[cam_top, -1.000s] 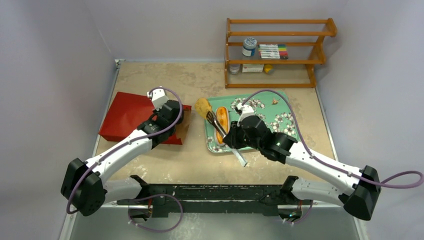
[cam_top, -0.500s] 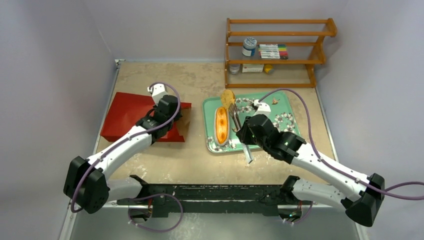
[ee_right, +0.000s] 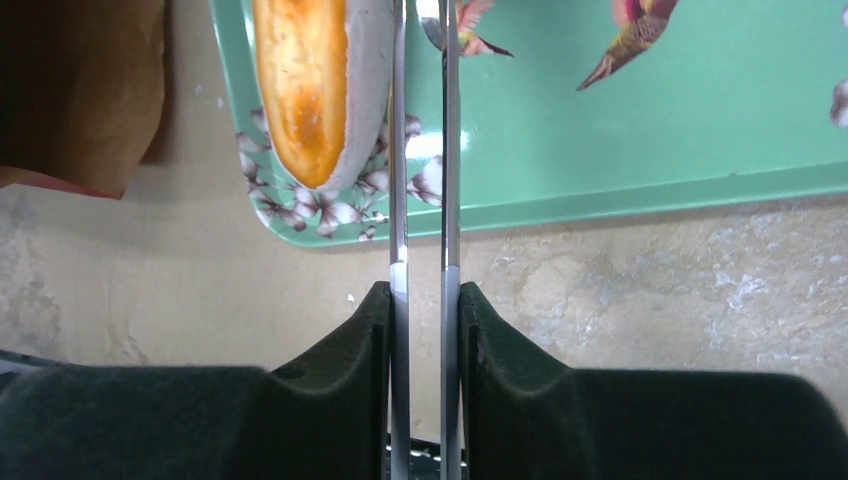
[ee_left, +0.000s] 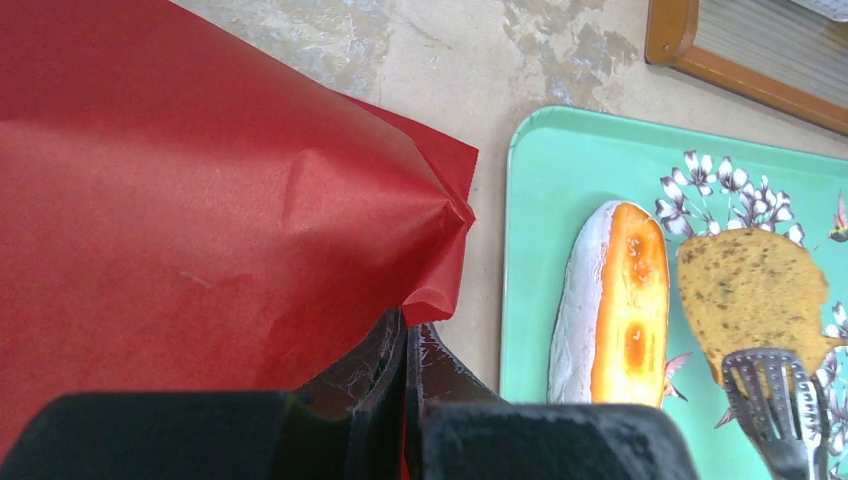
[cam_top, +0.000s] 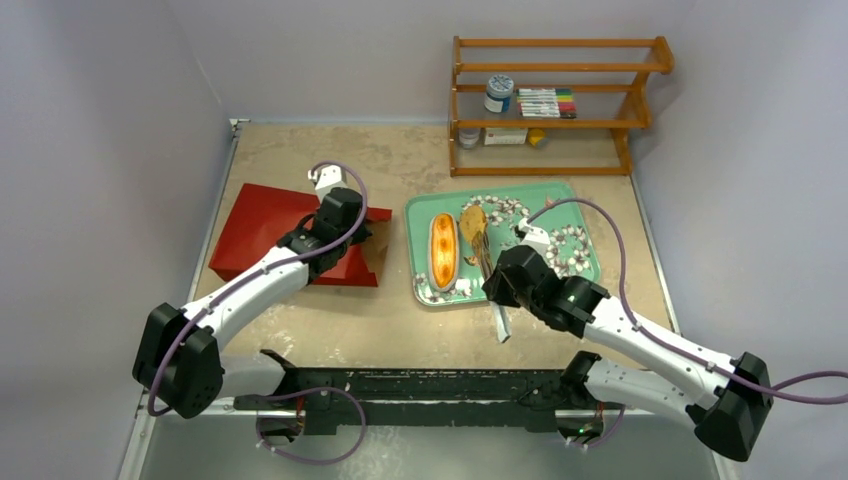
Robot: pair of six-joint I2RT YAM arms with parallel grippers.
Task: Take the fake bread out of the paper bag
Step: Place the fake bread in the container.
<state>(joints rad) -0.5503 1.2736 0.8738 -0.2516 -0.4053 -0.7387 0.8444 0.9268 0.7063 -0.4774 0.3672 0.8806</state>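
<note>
The red paper bag (cam_top: 285, 230) lies on its side at the left, its brown inside (ee_right: 80, 90) showing at the mouth. My left gripper (cam_top: 352, 238) is shut on the bag's red edge (ee_left: 440, 290) by the mouth. My right gripper (cam_top: 494, 288) is shut on metal tongs (ee_right: 400, 150). The tong tips (ee_left: 775, 385) pinch a speckled toast slice (cam_top: 473, 220) low over the green floral tray (cam_top: 575, 275). A long orange loaf (cam_top: 442, 250) lies on the tray's left side and also shows in the right wrist view (ee_right: 310, 80). Other breads are hidden.
A wooden shelf rack (cam_top: 555, 105) with a jar and markers stands at the back right, just behind the tray. The tray's rim (ee_left: 520, 250) sits close to the bag's mouth. Grey walls close in the table on the left and right.
My right gripper has carried the tongs and toast slice from beside the bag's mouth rightward to over the tray, beside the loaf. My left gripper and the bag have shifted slightly right.
</note>
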